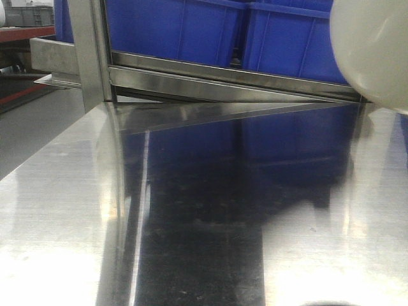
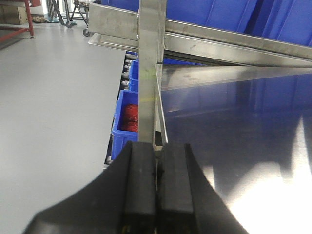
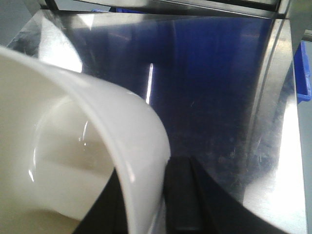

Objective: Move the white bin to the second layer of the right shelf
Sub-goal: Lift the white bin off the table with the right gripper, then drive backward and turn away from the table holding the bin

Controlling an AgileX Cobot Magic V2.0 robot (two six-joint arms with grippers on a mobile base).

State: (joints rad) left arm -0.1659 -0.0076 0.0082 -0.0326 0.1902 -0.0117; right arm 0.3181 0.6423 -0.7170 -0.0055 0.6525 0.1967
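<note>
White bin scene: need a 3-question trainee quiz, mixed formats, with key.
1. True or false: the left end effector holds the white bin.
2. Pick one: the crates behind the steel table are A) red, B) blue, C) green.
3. Fill in: the right end effector grips the bin by its ____.

Key: 1 false (it is shut on nothing); 2 B; 3 rim.

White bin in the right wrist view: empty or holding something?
Empty, as far as shown: the white bin shows only bare glossy plastic down to its floor. The part nearest the camera is cropped.
</note>
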